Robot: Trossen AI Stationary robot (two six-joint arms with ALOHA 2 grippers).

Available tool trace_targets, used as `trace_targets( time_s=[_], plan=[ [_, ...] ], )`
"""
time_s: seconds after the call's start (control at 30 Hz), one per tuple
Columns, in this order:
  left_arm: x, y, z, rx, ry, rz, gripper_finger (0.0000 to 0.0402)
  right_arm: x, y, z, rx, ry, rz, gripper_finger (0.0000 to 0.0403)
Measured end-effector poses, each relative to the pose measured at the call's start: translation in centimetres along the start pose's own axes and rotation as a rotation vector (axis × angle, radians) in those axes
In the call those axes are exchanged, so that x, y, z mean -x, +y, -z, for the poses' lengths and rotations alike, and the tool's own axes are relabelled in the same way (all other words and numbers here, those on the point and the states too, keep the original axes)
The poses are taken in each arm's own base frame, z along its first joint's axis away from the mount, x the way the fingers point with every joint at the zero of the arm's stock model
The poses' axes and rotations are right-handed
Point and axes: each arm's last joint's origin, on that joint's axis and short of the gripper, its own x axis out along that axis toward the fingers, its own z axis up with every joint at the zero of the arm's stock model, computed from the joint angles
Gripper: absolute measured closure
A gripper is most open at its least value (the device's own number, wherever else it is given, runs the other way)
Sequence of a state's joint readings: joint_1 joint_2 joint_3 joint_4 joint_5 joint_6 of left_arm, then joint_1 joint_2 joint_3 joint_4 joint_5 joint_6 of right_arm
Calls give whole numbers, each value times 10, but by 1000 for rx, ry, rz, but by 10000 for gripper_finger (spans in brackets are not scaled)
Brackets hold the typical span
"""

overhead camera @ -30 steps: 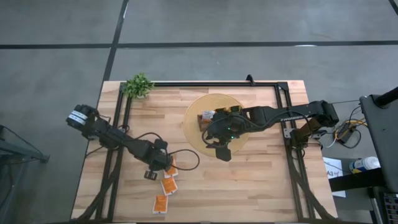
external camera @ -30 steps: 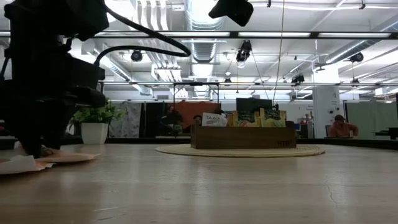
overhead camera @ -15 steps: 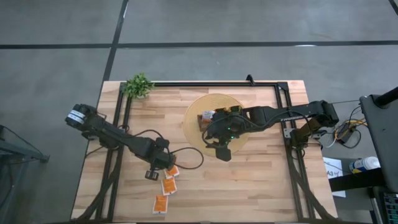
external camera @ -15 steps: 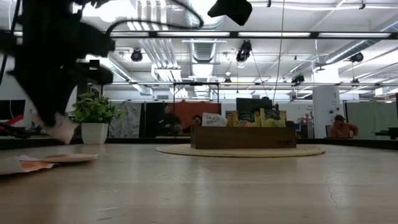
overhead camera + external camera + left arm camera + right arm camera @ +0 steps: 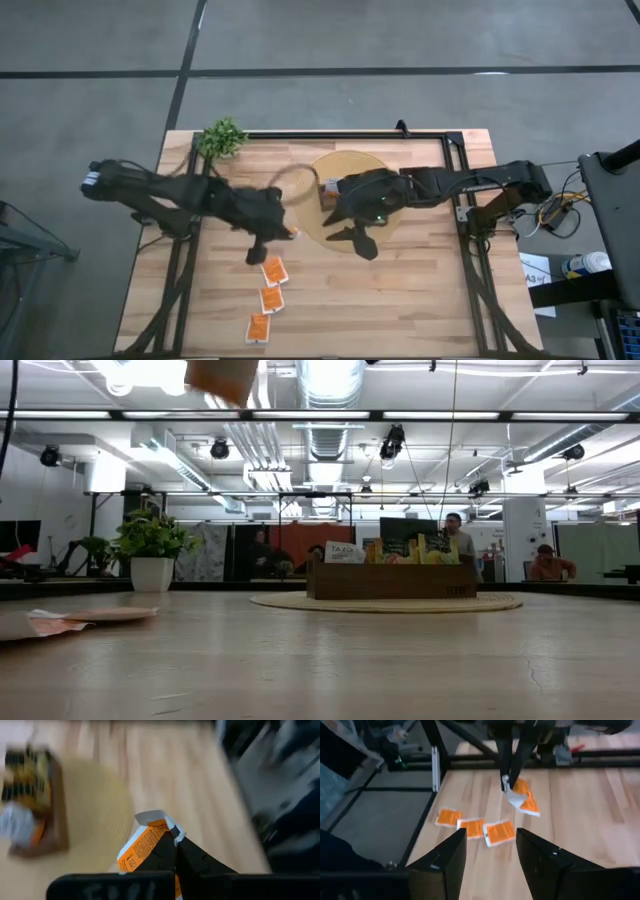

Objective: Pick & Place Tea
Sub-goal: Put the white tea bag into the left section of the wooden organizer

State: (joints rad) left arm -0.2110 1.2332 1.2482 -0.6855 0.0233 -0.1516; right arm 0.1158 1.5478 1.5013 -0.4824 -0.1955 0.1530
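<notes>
In the left claw [image 5: 175, 851], airborne orange sachet [image 5: 145, 845], print legible only up close.

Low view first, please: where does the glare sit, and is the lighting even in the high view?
Low view: ceiling lights glare at the top, beside the lifted orange sachet; the wooden box stands dark against the bright room. High view: even light on the table, no hard shadows, no glare.

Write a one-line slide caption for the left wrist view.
Left hand shut on an orange tea sachet, above the wooden table.
</notes>
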Motion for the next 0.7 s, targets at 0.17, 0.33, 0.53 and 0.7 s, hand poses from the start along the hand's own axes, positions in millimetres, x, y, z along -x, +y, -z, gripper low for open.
trace_targets(
  time_s=[0.17, 0.33, 0.53, 0.7],
  plan=[
    [28, 8, -20, 49, -257, 117, 401, 10, 3, -9, 47, -84, -11, 234],
    [37, 9, -30, 52, -372, 191, 401, 18, 7, -19, 69, -180, -24, 234],
    [29, 9, -33, 62, -377, 234, 401, 24, 9, -26, 87, -255, -58, 234],
    [17, 8, -38, 50, -387, 289, 401, 25, 10, -27, 89, -261, -59, 234]
  ],
)
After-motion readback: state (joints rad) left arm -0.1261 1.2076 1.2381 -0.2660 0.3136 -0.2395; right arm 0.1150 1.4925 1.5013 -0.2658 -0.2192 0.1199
